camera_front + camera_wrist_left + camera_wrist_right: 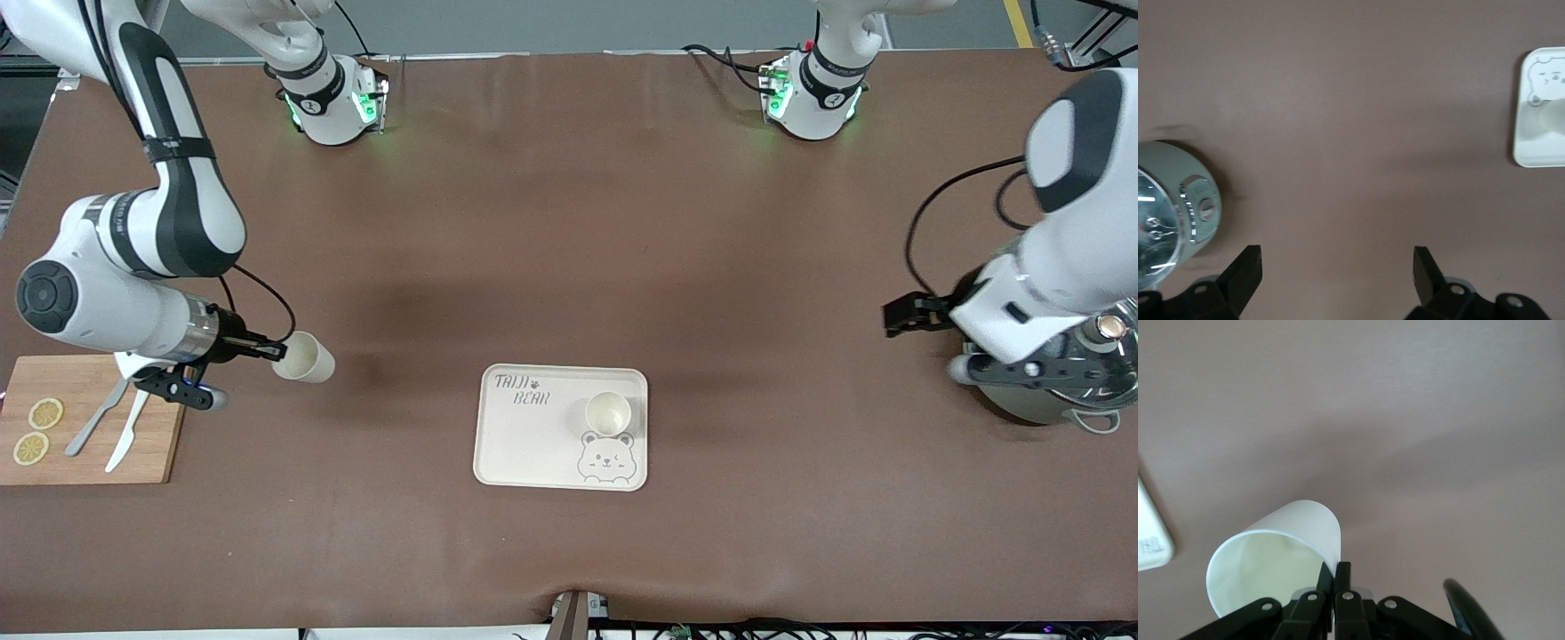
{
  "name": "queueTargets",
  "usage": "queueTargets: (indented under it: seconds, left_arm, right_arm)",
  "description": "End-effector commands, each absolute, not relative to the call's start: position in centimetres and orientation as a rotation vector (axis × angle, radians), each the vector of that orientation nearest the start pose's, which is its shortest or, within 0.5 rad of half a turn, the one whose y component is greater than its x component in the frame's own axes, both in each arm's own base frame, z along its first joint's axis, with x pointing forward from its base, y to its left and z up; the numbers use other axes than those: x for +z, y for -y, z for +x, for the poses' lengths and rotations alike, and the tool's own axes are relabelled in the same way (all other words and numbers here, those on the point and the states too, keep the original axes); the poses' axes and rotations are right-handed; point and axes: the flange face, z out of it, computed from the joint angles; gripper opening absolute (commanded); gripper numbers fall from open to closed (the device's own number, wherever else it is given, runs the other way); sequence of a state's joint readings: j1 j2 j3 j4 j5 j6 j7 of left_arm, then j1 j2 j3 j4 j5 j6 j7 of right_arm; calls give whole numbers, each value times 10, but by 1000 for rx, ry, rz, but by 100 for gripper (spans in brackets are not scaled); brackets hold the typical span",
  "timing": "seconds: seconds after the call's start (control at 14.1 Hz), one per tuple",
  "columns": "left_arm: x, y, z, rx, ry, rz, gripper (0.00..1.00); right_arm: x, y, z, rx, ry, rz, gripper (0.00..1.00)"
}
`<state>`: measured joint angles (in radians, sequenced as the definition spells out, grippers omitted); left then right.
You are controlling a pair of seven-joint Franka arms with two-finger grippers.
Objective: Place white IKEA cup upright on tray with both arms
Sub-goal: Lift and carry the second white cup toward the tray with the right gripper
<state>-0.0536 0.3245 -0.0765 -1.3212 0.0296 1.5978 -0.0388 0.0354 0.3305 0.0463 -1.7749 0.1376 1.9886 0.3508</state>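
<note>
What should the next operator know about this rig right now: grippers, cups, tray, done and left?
Right gripper: shut on the rim of a white cup, held tilted on its side in the air over the bare table beside the cutting board.
Left gripper: open and empty, moving over the table beside a metal pot at the left arm's end.
Tray: mid-table, with another cup already standing upright on it, above the bear drawing.
Done: one cup on the tray, second cup picked up.
Left: carry the held cup to the tray, set it upright, release.
</note>
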Motion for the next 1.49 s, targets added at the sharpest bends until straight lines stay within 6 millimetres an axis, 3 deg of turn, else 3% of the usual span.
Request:
queueTargets:
  seconds: [0.0, 0.21, 0.5, 0.64, 0.78, 0.85, 1.14, 1.35, 1.42]
  left_arm:
    - [550, 36, 644, 43, -172, -3117, 100]
    - [543, 6, 642, -4, -115, -3126, 100]
    - [538, -5, 637, -102, -24, -3132, 100]
    - [547, -20, 635, -126, 39, -3131, 100]
    - [560, -23, 629, -155, 56, -3136, 100]
    - [563, -35, 626, -160, 88, -3135, 100]
    - [568, -38, 615, -160, 177, -3175, 100]
    - [573, -13, 613, -162, 214, -3181, 100]
    - [576, -13, 612, -169, 216, -3180, 100]
  right_arm:
    - [366, -87, 636, 229, -609, -2956, 0]
    - [363, -119, 648, 223, -726, -2932, 0]
    - [358, -180, 663, 201, -861, -2897, 0]
    - [349, -221, 664, 200, -900, -2892, 0]
    - [339, -249, 672, 192, -964, -2871, 0]
    - [336, -261, 673, 189, -979, -2865, 0]
    - [324, -283, 676, 126, -952, -2845, 0]
    - [320, -292, 674, 130, -934, -2849, 0]
    - [322, -292, 674, 133, -938, -2842, 0]
